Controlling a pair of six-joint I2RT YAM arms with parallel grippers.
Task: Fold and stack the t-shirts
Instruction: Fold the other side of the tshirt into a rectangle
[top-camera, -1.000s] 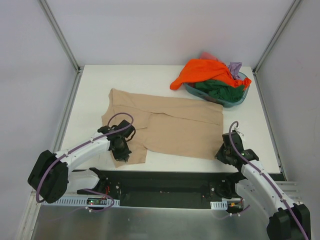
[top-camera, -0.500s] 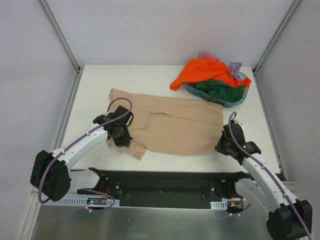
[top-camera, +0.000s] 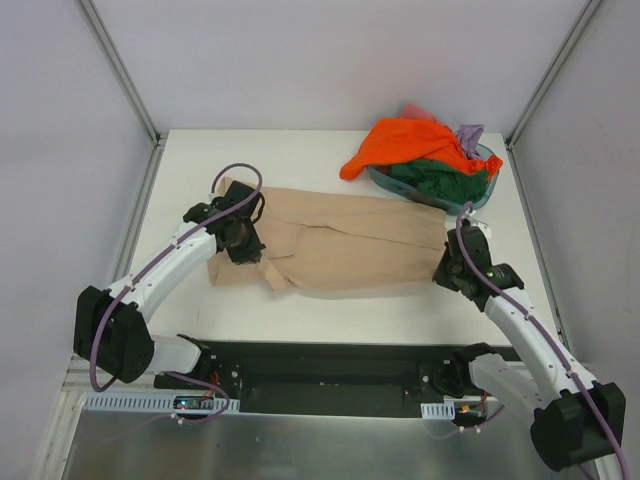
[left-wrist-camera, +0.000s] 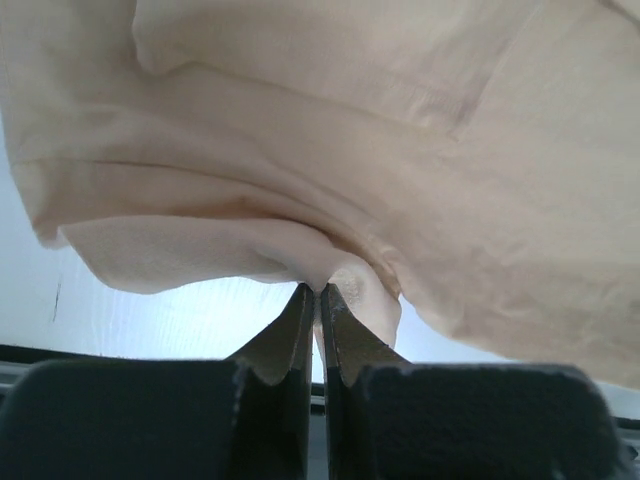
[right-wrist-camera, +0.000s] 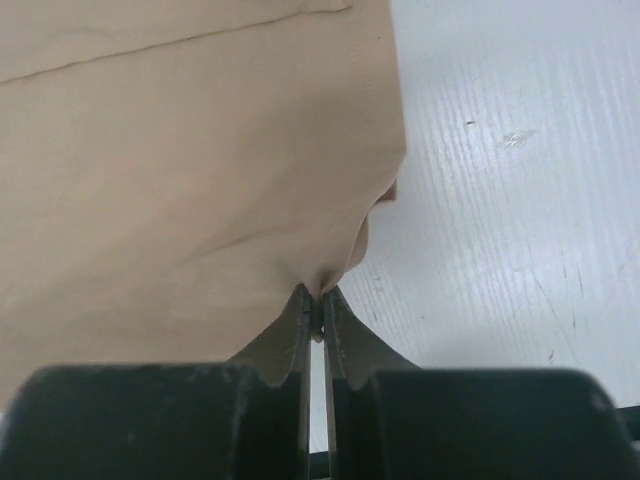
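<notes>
Pinching the near edge of the large tan-beige cloth t-shirt (top-camera: 350, 245) at both ends, the left pincer (left-wrist-camera: 318, 292) and right pincer (right-wrist-camera: 318, 296) were each clamped on its fabric above the white surface (top-camera: 300, 160), a further fold apparently just begun. Nothing lay stacked. A bright orange t-shirt (top-camera: 410, 140), a dark green t-shirt (top-camera: 440, 180), a lilac t-shirt (top-camera: 470, 133) and a pinkish-red t-shirt (top-camera: 412, 108) sat heaped in the teal translucent plastic basin (top-camera: 458, 208).
</notes>
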